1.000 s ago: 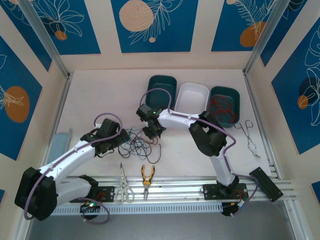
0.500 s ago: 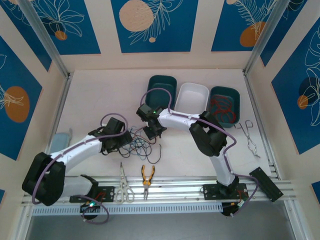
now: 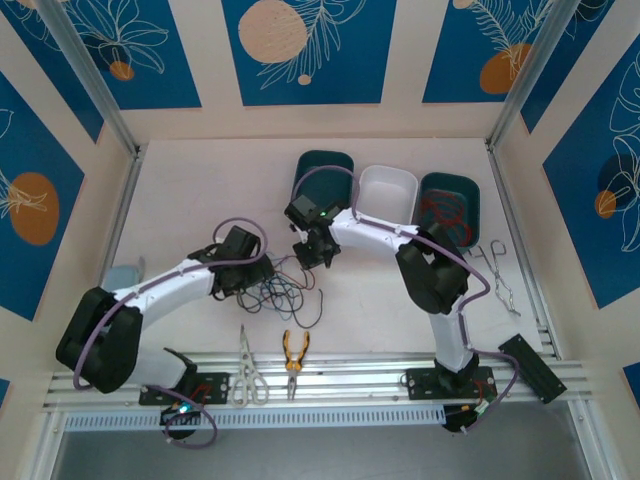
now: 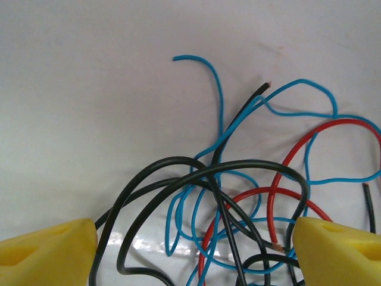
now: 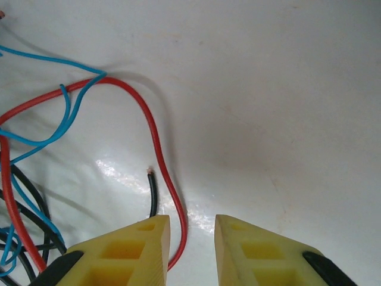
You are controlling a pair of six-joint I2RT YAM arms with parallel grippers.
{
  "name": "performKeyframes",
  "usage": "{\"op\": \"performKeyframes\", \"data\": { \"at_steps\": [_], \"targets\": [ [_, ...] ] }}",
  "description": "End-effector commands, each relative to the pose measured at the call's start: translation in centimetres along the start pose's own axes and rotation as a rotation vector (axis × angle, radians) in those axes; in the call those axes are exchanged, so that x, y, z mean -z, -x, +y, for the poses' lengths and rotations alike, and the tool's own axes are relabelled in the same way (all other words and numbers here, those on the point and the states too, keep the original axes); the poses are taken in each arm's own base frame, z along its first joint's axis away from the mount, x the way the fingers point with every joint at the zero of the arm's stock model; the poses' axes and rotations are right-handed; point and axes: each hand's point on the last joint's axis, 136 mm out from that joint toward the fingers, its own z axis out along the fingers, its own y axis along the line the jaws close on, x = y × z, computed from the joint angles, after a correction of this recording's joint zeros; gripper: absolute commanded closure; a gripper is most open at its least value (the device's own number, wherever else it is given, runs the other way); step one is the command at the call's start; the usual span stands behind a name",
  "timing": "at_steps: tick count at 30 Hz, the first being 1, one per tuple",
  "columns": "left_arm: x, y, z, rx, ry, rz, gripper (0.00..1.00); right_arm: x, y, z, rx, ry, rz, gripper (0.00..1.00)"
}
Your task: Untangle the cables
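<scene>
The left gripper (image 4: 190,238) has advanced, splayed wide astride the cables (image 4: 238,162); the right gripper (image 5: 191,238) beside them has slackened, the red wire (image 5: 156,146) loose between its jaws. Untangling looks barely begun.

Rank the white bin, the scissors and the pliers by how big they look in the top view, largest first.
1. white bin, clearly the largest.
2. scissors, a little longer than the third, though the two are close.
3. pliers.

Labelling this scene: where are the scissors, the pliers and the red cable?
scissors (image 3: 244,362): top external view, near the pivot.
pliers (image 3: 293,362): top external view, where the orange handles meet.
red cable (image 5: 156,137): right wrist view, on its curved stretch.
</scene>
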Motion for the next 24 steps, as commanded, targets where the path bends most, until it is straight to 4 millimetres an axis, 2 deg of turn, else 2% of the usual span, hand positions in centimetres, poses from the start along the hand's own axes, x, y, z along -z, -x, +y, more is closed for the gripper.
{"op": "performKeyframes", "data": {
  "at_steps": [1,16,24],
  "targets": [
    [0.2,0.2,-0.6,-0.039,0.005,0.007,0.15,0.0,0.0,1.1,-0.007,0.080,0.002,0.74],
    [0.8,0.3,0.3,-0.035,0.044,-0.007,0.15,-3.3,1.1,2.2,0.130,-0.015,-0.010,0.70],
    [1.0,0.1,0.8,-0.018,0.048,-0.018,0.14,-4.5,2.0,1.8,0.129,-0.066,-0.010,0.70]
  ]
}}
